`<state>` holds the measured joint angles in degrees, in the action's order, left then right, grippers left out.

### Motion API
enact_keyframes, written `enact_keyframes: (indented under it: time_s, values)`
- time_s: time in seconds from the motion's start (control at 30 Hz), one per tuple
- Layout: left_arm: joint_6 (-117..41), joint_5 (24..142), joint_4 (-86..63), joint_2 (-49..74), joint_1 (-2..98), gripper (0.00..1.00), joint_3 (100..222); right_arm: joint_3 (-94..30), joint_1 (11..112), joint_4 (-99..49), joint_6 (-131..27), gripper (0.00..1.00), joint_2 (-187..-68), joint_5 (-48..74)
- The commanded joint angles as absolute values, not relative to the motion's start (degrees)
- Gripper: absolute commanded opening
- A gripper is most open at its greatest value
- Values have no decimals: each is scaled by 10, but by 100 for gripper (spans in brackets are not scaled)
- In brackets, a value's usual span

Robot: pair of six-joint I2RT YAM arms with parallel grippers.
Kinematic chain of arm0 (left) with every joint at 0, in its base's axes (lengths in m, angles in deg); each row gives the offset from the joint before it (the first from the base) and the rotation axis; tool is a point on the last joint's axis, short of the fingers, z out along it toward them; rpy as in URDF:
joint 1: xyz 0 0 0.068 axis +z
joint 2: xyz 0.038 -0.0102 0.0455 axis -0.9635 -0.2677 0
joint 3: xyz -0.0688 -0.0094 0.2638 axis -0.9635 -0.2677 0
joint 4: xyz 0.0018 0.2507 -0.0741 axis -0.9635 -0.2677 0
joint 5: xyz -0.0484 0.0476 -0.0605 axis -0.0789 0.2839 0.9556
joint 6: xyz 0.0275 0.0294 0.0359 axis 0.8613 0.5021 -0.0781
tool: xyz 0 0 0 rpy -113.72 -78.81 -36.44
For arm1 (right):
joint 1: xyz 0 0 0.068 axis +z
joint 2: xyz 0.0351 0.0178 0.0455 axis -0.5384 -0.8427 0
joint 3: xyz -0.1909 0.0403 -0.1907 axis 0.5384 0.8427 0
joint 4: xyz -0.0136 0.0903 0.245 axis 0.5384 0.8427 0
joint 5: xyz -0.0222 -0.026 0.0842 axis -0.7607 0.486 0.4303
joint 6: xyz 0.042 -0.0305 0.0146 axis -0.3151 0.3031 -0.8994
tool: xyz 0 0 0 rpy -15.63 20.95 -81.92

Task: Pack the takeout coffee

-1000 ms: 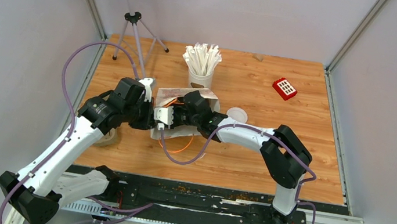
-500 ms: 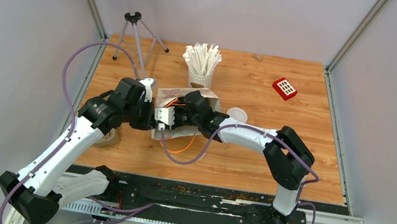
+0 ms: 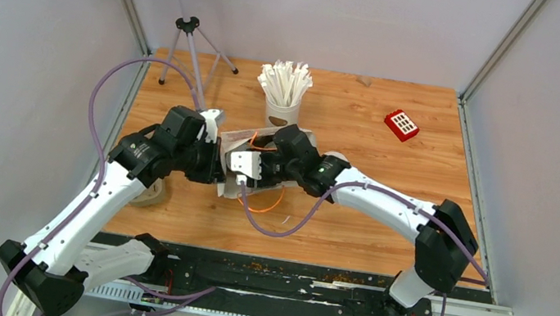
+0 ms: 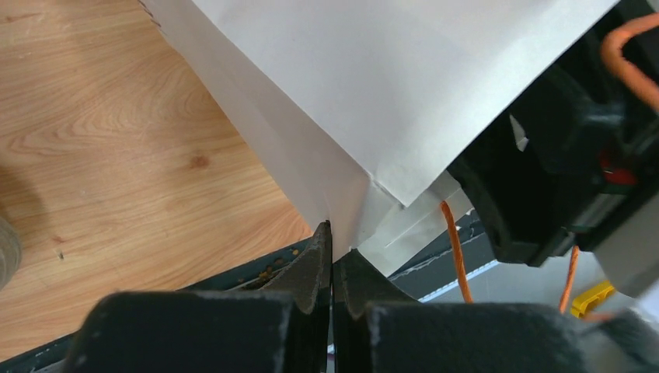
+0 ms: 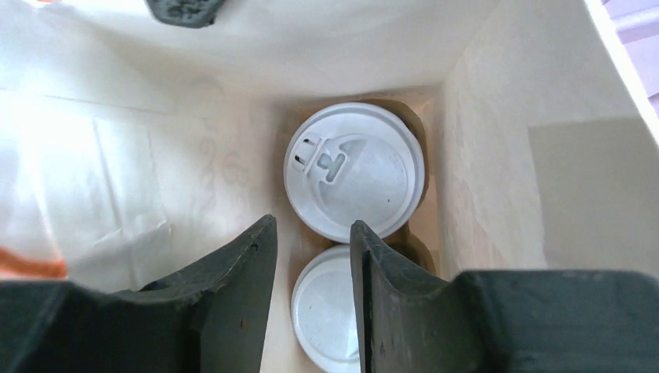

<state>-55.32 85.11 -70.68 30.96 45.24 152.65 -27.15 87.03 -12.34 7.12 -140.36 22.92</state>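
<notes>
We found the left gripper (image 4: 332,233) clamped on a folded edge of the white paper bag (image 4: 373,85). Its two fingers were pressed together with only paper between them, above the wooden bench (image 4: 116,155). From overhead, both arms met at the bag near the middle of the bench, just in front of a white cup of sticks (image 3: 285,93).

The right gripper (image 5: 312,225) reached into the bag's mouth. Its fingers were parted by a narrow gap and gripped nothing. We could not tell whether their tips touched anything below.

Both coffees sat at the bottom of the bag, against its right-hand wall. The far coffee cup (image 5: 353,171) showed its whole white lid, with the sip opening toward the left of that view and a thin brown rim of cup around it. The near coffee cup (image 5: 322,311) lay just beside it, partly hidden by the fingers. Each cup's long axis ran along the bag's depth, lid toward the mouth, base toward the bag's floor.
</notes>
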Motion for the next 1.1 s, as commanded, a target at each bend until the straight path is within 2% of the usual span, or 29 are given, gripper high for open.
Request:
enact_keyframes:
  time_s: [0.0,0.4,1.07]
  values:
    - [-563,862,-723,317,450,0,1558,-300,872,-60,44,40,-1353,242]
    - [-571,860,-740,323,450,0,1570,-336,865,1,2,40,-1300,200]
    - [-572,885,-752,298,451,0,1640,-413,862,86,-40,41,-1275,174]
